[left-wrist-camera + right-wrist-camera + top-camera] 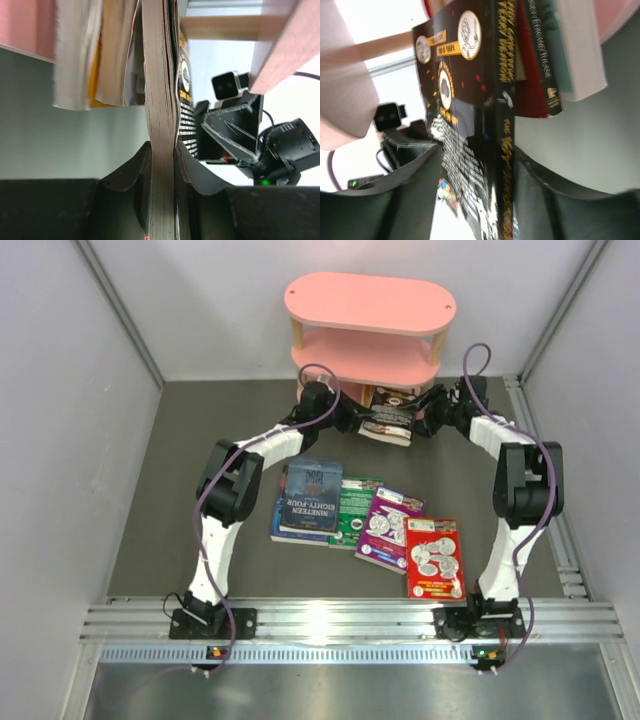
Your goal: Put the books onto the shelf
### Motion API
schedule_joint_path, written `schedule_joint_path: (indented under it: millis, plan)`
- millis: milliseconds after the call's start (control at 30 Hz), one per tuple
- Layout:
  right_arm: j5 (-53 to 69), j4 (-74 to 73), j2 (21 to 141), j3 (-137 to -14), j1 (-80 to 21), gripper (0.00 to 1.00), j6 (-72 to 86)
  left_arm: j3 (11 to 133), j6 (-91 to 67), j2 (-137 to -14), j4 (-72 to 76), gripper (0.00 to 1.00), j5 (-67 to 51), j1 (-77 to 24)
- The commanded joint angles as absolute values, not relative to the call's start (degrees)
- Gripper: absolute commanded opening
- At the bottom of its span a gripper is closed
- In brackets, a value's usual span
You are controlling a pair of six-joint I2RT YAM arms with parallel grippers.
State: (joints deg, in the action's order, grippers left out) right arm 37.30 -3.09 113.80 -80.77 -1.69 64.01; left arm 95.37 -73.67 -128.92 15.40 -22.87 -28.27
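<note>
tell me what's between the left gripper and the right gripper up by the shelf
a black-covered book, at the shelf's bottom tier, lies between the left gripper and the right gripper; the top external view shows it

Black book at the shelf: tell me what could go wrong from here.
1. Only the left gripper clamps the black book; the right gripper stands open around it, so it may pivot or slip.
2. The shelved books stand right beside it, so pushing it into the shelf could knock them over.
</note>
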Motion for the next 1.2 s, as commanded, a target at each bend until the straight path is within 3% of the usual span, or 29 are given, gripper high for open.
schedule_joint_path:
  millis: [0,233,667,967,1100,1167]
  plan:
    - [37.6,1.6,112.1,-81.8,-2.5,0.58,64.2,98.9,-71.7,-129.6,15.4,0.00,-30.0,-31.4]
    - [40.4,0.5,106.0,-73.4,-2.3,0.67,61.4,99.2,-72.1,-129.9,15.3,0.00,-27.0,-31.2]
    - [41.8,-4.1,91.7,-61.9,-3.5,0.70,60.9,97.8,-71.8,-128.0,15.0,0.00,-22.6,-30.6]
    - [37.0,-4.6,91.0,-62.0,-4.4,0.46,62.5,95.1,-72.1,-126.2,16.3,0.00,-22.1,-30.5]
    - [34.4,-5.0,92.3,-64.8,-4.4,0.15,63.3,93.7,-71.7,-124.8,16.3,0.00,-21.4,-30.4]
    - [33.3,-6.8,92.5,-67.0,-4.5,0.08,63.1,93.3,-71.3,-124.0,16.3,0.00,-21.4,-30.4]
